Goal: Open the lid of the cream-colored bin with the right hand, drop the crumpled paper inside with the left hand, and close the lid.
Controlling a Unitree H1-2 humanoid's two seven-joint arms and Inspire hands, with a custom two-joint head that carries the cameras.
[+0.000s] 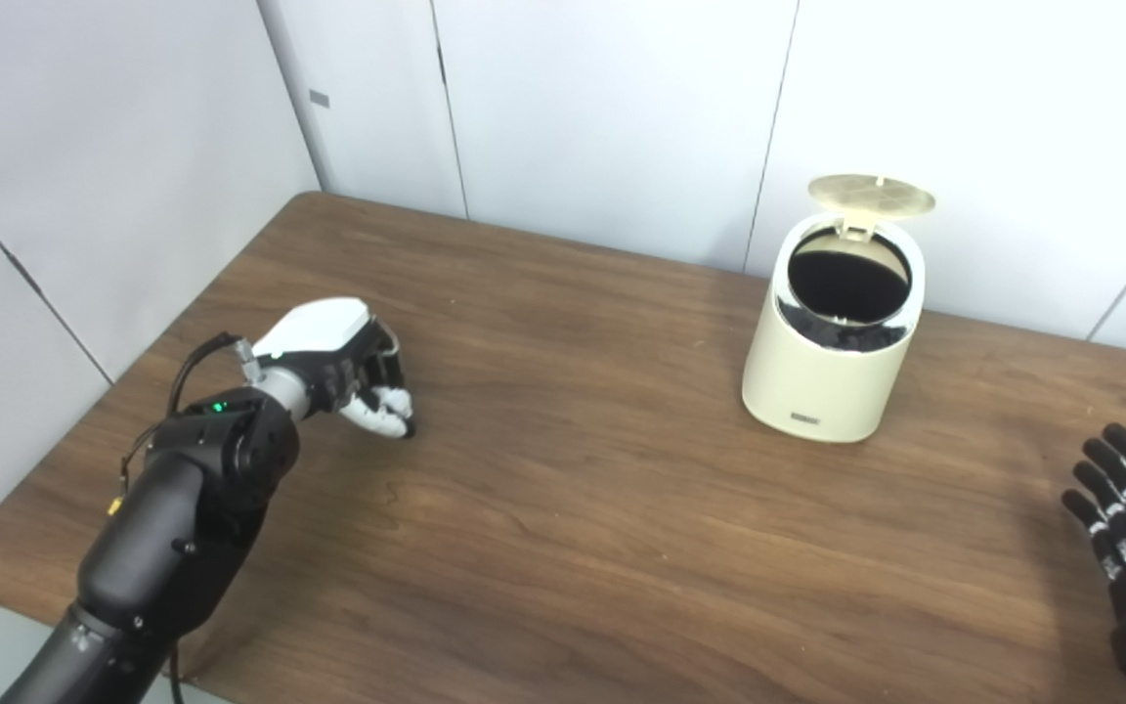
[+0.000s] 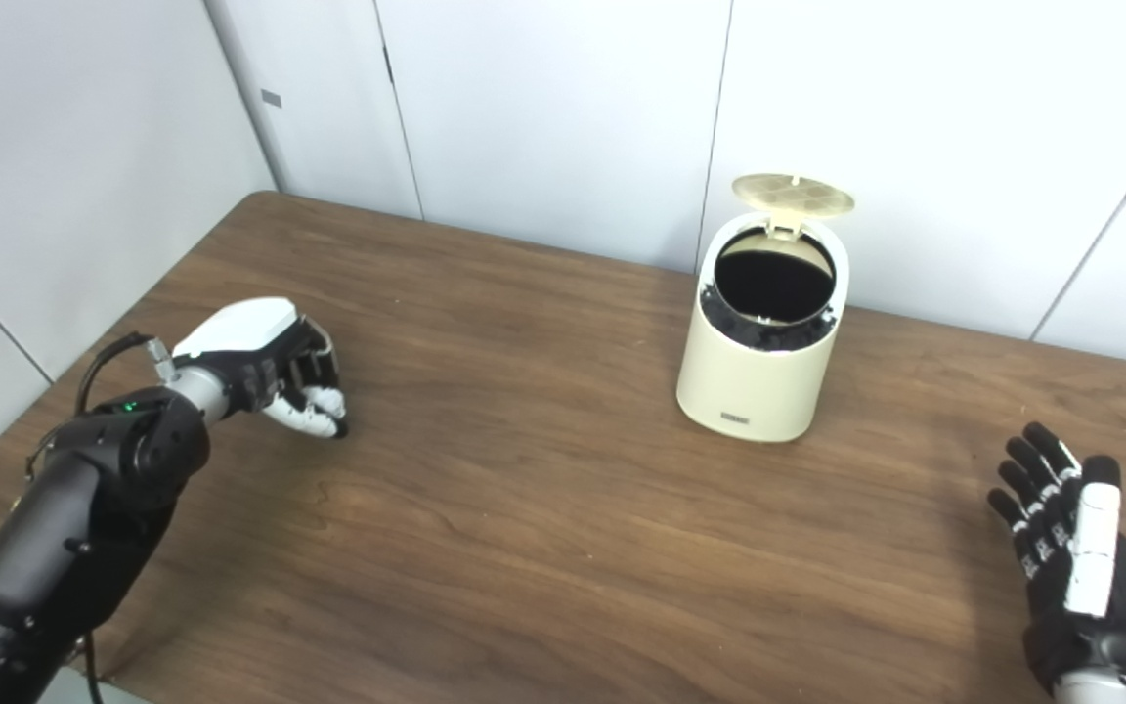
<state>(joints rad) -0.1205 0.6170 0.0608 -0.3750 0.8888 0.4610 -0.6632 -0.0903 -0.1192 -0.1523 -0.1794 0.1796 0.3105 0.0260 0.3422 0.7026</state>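
Wooden table [image 1: 563,548]: cream bin [image 1: 832,372] stands with lid [image 1: 871,194] raised. Left hand [image 1: 348,367] is curled shut; whether it hides paper, unclear. Right hand [image 2: 1076,557] is spread, empty. Lift left hand straight over the opening.

A brown wooden table [image 1: 563,548] with rounded corners carries the scene, and its far edge stands close to the white wall panels. On it, toward the far right, stands a cream-colored bin [image 1: 832,376], upright, with its round lid [image 1: 871,194] raised at the back. The dark inside of the bin is visible, but what it contains cannot be told.
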